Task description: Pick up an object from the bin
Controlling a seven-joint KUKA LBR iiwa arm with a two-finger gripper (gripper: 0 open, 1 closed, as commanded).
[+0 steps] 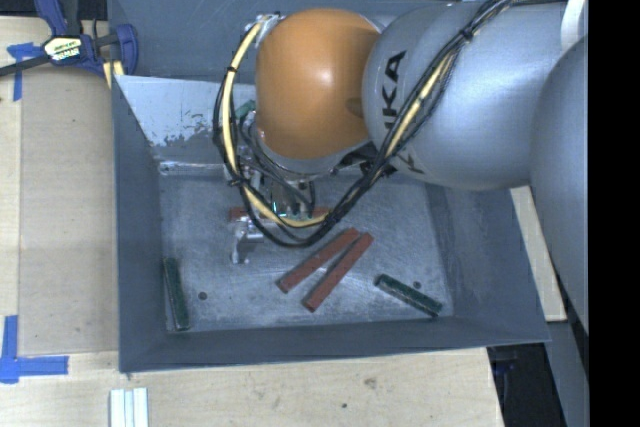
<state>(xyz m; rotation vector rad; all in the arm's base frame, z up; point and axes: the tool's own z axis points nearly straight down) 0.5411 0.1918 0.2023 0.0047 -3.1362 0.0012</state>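
Found gripper (243,241) low near the bin (135,265) floor, just left of two brown bars (320,261) lying flat, side by side. Could not tell whether apart or together. Likely set low for reaching such flat things.

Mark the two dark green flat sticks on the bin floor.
Left dark green flat stick (176,295): camera view, its middle.
Right dark green flat stick (408,295): camera view, its middle.
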